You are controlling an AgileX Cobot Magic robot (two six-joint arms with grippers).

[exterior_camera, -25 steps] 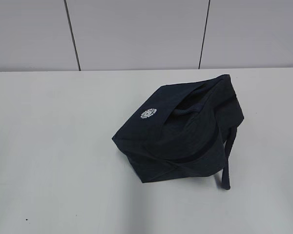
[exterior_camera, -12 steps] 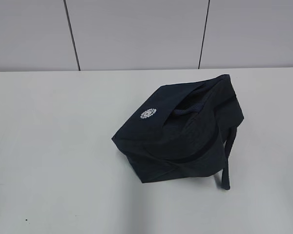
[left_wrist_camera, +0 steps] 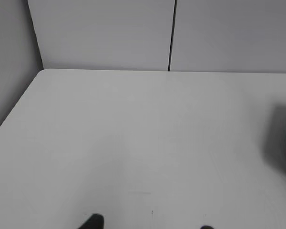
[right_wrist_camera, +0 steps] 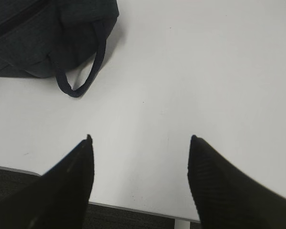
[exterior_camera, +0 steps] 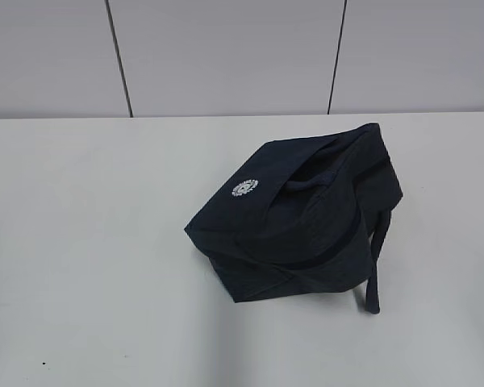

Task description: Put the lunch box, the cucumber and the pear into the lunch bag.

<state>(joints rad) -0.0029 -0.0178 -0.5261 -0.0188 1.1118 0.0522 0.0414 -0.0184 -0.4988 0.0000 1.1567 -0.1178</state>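
While the lunch bag (exterior_camera: 294, 222) sits closed, the right gripper (right_wrist_camera: 139, 138) waits nearer, fingers spread and empty, the bag's handle (right_wrist_camera: 81, 71) just beyond. Only the left gripper's (left_wrist_camera: 148, 224) fingertips show, seemingly apart.

The only sign is a small white round logo (exterior_camera: 244, 188) on the top panel of the lunch bag (exterior_camera: 294, 218). It is too small to read; no letters or numbers show.
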